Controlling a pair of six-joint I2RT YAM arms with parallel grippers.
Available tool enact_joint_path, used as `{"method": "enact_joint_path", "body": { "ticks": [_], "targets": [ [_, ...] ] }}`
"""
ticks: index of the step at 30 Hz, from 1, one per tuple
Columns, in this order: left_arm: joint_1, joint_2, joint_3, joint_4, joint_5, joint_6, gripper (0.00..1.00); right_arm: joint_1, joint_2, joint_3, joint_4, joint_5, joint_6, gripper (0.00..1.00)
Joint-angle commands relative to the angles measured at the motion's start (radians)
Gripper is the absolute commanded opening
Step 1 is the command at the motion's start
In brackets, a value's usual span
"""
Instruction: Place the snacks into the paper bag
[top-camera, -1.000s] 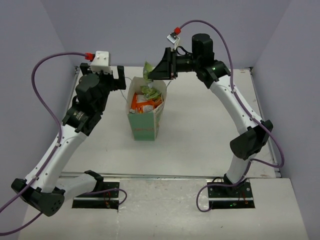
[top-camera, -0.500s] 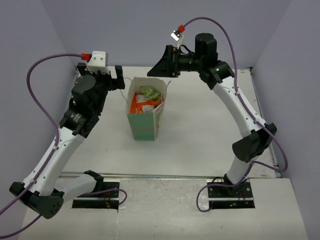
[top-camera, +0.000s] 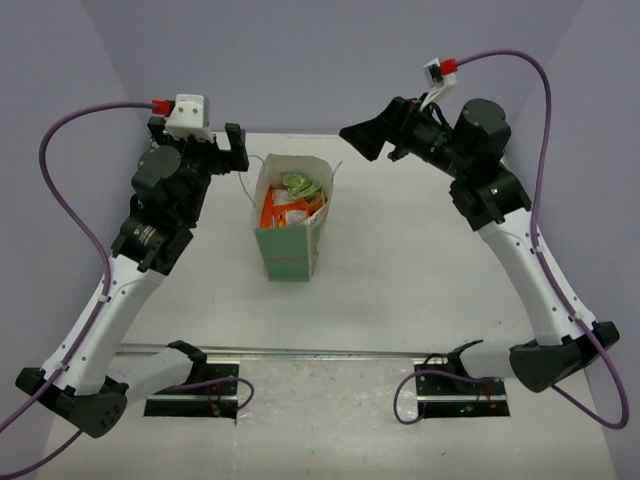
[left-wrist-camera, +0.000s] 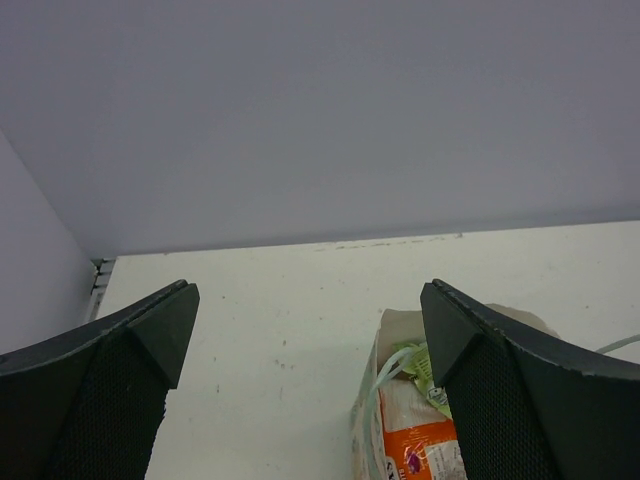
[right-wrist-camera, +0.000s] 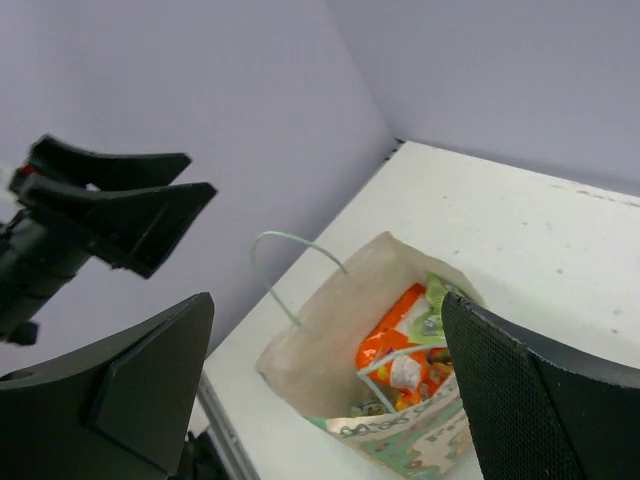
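With the crinkly orange and green snack packets (top-camera: 293, 200) lying inside the upright mint-green paper bag (top-camera: 288, 255), the left gripper (top-camera: 196, 148) and right gripper (top-camera: 372, 138) hang empty with jaws spread wide, so packing looks finished and the arms need only withdraw.

Even, soft light; soft, faint shadows.

The bag (top-camera: 289, 258) stands on the table (top-camera: 410, 270) a little left of centre in the top view, with the snacks (top-camera: 292, 204) inside it. The left gripper (top-camera: 196, 148) hangs to the bag's upper left and the right gripper (top-camera: 358, 138) to its upper right, both apart from it.
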Motion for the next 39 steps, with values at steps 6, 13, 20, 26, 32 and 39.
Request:
{"method": "enact_joint_path", "body": {
  "ticks": [6, 13, 20, 26, 32, 39],
  "targets": [
    [0.003, -0.046, -0.071, 0.002, -0.176, -0.133, 1.0, -0.011, -0.108, -0.172, 0.001, 0.49, 0.043, 0.99],
    [-0.002, -0.076, -0.105, -0.071, -0.308, -0.254, 1.0, -0.018, -0.185, -0.255, -0.203, 0.734, 0.134, 0.99],
    [0.0, -0.165, -0.184, -0.163, -0.29, -0.353, 1.0, -0.018, -0.282, -0.337, -0.344, 0.817, 0.217, 0.99],
    [0.0, -0.25, -0.252, -0.165, -0.159, -0.374, 1.0, -0.018, -0.322, -0.338, -0.449, 0.879, 0.169, 0.99],
    [0.0, -0.277, -0.255, -0.186, -0.02, -0.373, 1.0, -0.018, -0.277, -0.288, -0.572, 0.828, 0.204, 0.99],
    [0.0, -0.322, -0.278, -0.231, 0.005, -0.403, 1.0, -0.018, -0.309, -0.364, -0.526, 0.762, 0.241, 0.99]
  ]
}}
